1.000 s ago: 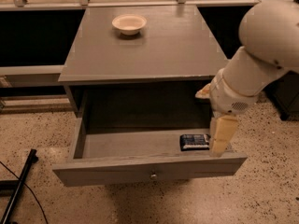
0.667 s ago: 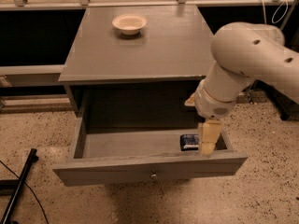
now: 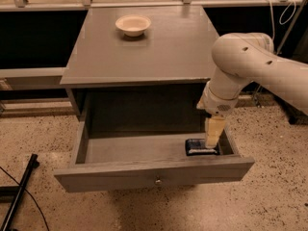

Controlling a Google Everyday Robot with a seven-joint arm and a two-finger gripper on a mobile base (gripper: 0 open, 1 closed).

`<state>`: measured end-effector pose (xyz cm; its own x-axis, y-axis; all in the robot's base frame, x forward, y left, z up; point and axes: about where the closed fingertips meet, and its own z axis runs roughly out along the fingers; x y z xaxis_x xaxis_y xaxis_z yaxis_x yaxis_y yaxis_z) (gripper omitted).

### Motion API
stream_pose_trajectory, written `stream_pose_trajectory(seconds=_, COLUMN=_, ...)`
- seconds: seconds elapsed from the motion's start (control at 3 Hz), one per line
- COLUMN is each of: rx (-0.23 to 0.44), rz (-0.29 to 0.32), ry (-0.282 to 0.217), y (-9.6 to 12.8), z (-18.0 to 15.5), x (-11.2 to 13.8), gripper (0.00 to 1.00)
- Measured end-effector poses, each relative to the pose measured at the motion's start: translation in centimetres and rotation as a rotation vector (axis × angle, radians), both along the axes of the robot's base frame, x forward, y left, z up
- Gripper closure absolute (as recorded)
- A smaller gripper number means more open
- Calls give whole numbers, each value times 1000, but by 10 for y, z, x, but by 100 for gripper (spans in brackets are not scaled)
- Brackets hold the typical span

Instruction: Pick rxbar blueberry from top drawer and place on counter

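The top drawer (image 3: 154, 173) is pulled open below the counter (image 3: 144, 47). The rxbar blueberry (image 3: 196, 147), a small dark blue bar with whitish print, lies flat on the drawer floor at the right end. My gripper (image 3: 212, 141) hangs from the white arm and reaches down into the drawer. Its cream fingers stand over the right part of the bar, touching or just above it. The bar's right end shows just past the fingertips.
A cream bowl (image 3: 133, 25) stands on the counter near its back edge. A black stand leg (image 3: 19, 192) and cable lie on the speckled floor at the left. A rail and dark shelving run behind the cabinet.
The arm has swung left and the gripper has come down from the drawer's right edge to stand over the bar. The bar has not moved.
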<state>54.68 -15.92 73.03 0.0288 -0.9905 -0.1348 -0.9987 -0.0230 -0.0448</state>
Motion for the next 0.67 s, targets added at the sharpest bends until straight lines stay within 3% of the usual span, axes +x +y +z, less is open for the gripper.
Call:
stream_pose_trajectory(seconds=0.33, rx=23, rz=-47, ry=-26, y=-12, z=-22, x=18, gripper=30)
stream_pose_trajectory(seconds=0.67, rx=42, rz=-76, ry=-48, y=-21, z=-45, x=20, gripper=34)
